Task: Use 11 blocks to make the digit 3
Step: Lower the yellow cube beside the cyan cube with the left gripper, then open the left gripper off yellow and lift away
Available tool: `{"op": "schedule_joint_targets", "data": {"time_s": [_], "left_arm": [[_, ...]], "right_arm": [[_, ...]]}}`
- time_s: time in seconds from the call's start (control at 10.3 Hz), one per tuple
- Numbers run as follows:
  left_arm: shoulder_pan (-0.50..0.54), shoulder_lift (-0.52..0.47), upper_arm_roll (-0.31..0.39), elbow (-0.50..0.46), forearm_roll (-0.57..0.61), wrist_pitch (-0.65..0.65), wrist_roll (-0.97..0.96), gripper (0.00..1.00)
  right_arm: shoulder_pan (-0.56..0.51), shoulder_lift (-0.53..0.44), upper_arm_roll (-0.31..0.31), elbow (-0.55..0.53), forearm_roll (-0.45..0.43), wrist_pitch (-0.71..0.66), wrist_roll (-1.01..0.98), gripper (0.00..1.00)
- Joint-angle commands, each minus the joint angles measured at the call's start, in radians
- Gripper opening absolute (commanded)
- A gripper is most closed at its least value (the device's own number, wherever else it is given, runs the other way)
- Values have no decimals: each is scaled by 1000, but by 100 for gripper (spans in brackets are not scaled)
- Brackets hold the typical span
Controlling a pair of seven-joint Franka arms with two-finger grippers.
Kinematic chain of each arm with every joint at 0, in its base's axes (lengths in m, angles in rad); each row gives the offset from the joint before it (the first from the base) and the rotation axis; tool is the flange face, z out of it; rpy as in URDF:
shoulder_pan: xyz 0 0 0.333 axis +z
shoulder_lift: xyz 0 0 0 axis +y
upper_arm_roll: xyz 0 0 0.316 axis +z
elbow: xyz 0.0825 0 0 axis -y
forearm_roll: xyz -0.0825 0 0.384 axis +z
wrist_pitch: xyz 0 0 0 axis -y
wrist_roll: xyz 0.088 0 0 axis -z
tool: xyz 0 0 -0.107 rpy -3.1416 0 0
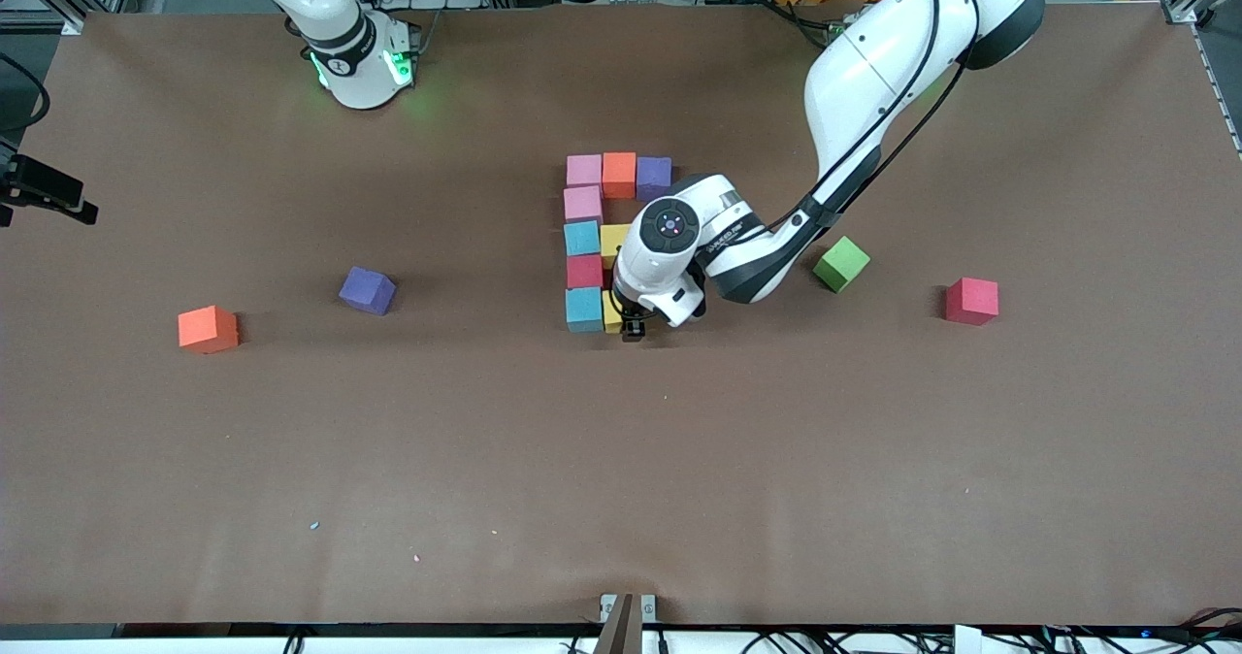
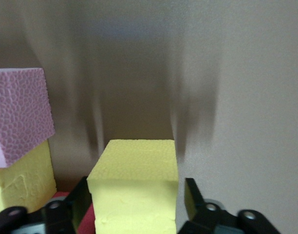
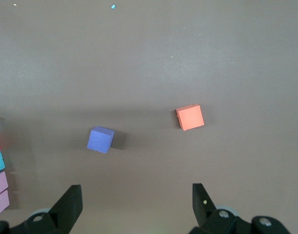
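The digit 3 figure stands mid-table: pink, orange and purple blocks in a row. A column of pink, cyan, red and cyan runs toward the front camera, with a yellow block beside the upper cyan. My left gripper is low over a second yellow block beside the nearest cyan. Its fingers stand open around this block, with a gap showing. My right gripper waits, open and empty.
Loose cubes lie on the brown table: green and red toward the left arm's end, purple and orange toward the right arm's end. The left arm's forearm stretches over the table beside the figure.
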Motion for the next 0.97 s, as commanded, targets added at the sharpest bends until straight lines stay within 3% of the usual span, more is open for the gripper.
{"op": "schedule_joint_targets", "data": {"time_s": [0.0,0.49,0.88], "left_arm": [[-15,-3,12,20,-7,3,12,100],[13,-182,4,-33,-1,-94,33,100],[124,-434,3,-272,-2,-141,315,100]], "right_arm": [[0,-2,2,-1,-10,2,1,100],[1,-2,2,-1,-10,2,1,100],[1,-2,2,-1,-10,4,1,100]]}}
